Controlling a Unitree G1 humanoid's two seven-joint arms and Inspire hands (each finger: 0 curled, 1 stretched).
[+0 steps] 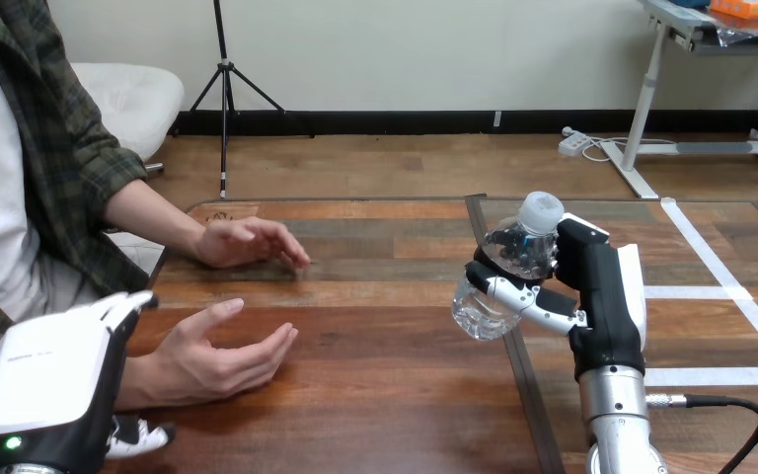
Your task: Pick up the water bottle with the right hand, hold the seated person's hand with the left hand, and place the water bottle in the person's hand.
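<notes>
The right hand (604, 286) is clamped round the tilted water bottle (513, 252). The left hand (54, 380) sits beside the person's nearer hand (219, 355) (its grip I cannot tell).

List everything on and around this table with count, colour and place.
water bottle: one, clear, held in the right hand, right of centre
table: one, brown wood, across the view
tape: several strips, white, on the table's right part
person's hands: two, left; one half-open with curled fingers, the other open nearer the robot
left hand: one, black and white, bottom left, beside the person's wrist
right hand: one, black and white, round the water bottle
</notes>
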